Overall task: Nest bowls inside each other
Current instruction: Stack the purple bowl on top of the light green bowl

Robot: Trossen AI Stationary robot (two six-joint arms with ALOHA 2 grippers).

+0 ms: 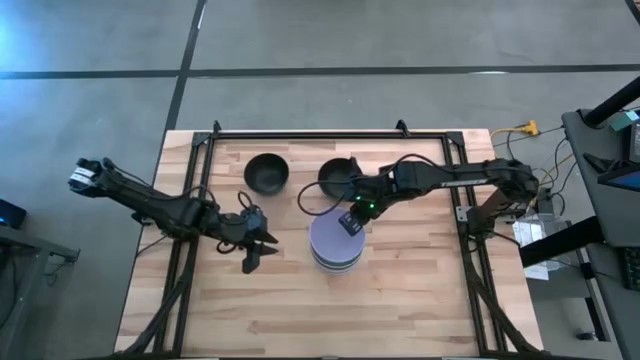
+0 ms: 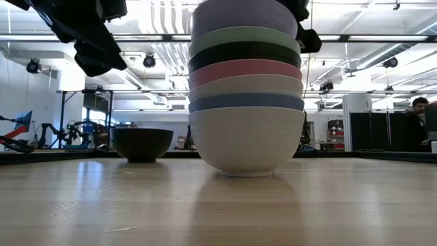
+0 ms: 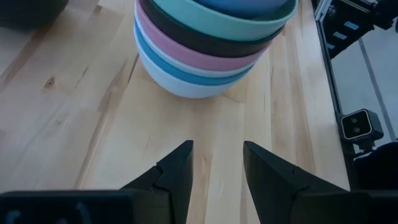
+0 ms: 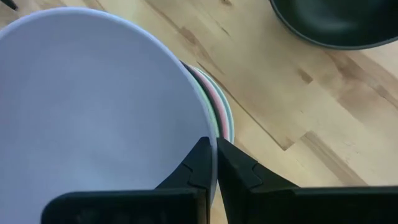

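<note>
Bowls: lavender bowl [image 4: 93, 106] topping stack | right end effector [image 4: 216, 163] seemingly pinching its rim | left end effector [image 3: 217, 165] hanging released | next: letting go, fetching black bowl [image 1: 267, 173]

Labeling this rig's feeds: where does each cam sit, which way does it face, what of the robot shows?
High: overhead, straight down; both arms, left gripper, right gripper at the stack.
Low: table height, level across; stack, black bowl, arms overhead.
Left wrist: forward past open fingers toward the stack.
Right wrist: over the lavender bowl, fingers pinching its rim.
Shared: the stack shows in all four.
</note>
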